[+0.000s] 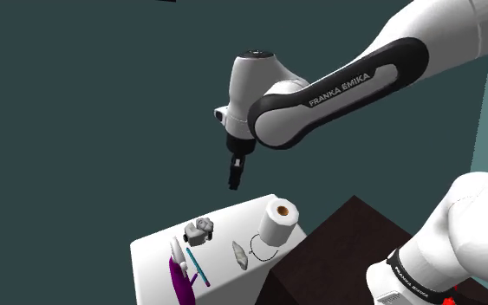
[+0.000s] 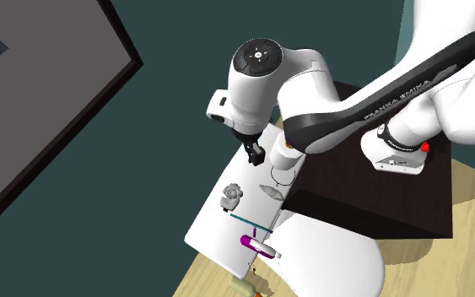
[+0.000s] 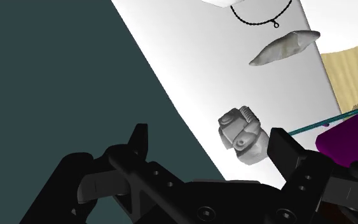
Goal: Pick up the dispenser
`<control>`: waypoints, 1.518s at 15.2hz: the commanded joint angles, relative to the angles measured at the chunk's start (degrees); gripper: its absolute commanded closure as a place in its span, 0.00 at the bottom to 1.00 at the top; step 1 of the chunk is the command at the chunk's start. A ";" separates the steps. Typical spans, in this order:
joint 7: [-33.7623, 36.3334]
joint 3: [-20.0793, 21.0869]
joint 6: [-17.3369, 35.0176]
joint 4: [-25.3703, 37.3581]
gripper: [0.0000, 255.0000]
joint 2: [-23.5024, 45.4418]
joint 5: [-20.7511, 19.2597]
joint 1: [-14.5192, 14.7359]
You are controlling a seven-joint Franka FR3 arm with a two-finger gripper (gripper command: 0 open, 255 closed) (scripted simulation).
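— Several small things lie on the white counter (image 1: 151, 260), all below the hand (image 1: 234, 178), which hangs clear above them.

— And its fingers?

— Spread apart, released, with nothing between them that they touch. In the wrist view the two black tips stand wide.

— Run through the things, starting at the shoulder view's left.

— Farthest from the hand lies a purple item (image 1: 179, 282), with a slim white piece (image 1: 177, 249) against it and a thin teal stick (image 1: 197, 264) just beside them. Next comes the dispenser (image 1: 200, 230), a grey, lumpy thing with a ribbed part. It sits on the counter below the hand, nearer to it than anything else there. In the wrist view it shows between the fingers, close by one tip, with a gap left.

— And past it?

— A grey pointed piece (image 1: 239, 254) lies flat, a little farther from the hand than the dispenser. A thin black cord (image 3: 255, 23) lies in a loop just beyond that piece. Last, a white roll (image 1: 278, 225) with a tan core stands upright at the counter's corner, beside the dark brown stand (image 1: 346, 243) and apart from the dispenser.

— So the dispenser is not held?

— No. It rests on the counter, untouched.
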 commanded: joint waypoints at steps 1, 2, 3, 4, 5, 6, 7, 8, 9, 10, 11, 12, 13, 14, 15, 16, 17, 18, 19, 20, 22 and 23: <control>0.53 0.85 2.33 0.96 0.00 3.92 -2.03 0.89; 0.81 1.15 3.23 1.62 0.00 5.82 -3.13 1.38; 1.13 1.39 4.08 2.33 0.00 7.73 -4.28 1.90; 1.46 1.58 4.88 3.07 0.00 9.65 -5.47 2.46; 1.82 1.71 5.64 3.85 0.00 11.57 -6.69 3.07; 2.17 1.77 6.35 4.67 0.00 13.49 -7.93 3.73; 2.53 1.78 7.00 5.53 0.00 15.40 -9.18 4.43; 2.86 1.71 7.62 6.43 0.00 17.32 -10.41 5.20; 3.19 1.61 8.19 7.36 0.00 19.22 -11.63 5.99; 3.50 1.48 8.72 8.33 0.00 21.12 -12.84 6.81; 3.77 1.30 9.20 9.33 0.00 23.01 -14.01 7.67; 3.88 1.17 9.43 9.82 0.00 23.91 -14.54 8.12; 4.13 0.94 10.00 9.88 0.00 24.56 -14.88 8.29; 4.38 0.71 10.56 9.95 0.00 25.22 -15.21 8.46; 4.64 0.47 11.12 10.03 0.00 25.88 -15.55 8.63; 4.89 0.23 11.67 10.12 0.00 26.55 -15.89 8.81; 5.14 -0.02 12.22 10.23 0.00 27.22 -16.22 8.98; 5.38 -0.27 12.76 10.35 0.00 27.90 -16.55 9.17; 5.63 -0.53 13.30 10.48 0.00 28.58 -16.87 9.36; 5.76 -0.68 13.61 10.55 0.00 28.97 -17.05 9.47; 5.84 -0.65 13.56 10.58 1.00 28.95 -17.04 9.53; 5.79 -0.66 13.53 10.62 1.00 28.96 -17.03 9.50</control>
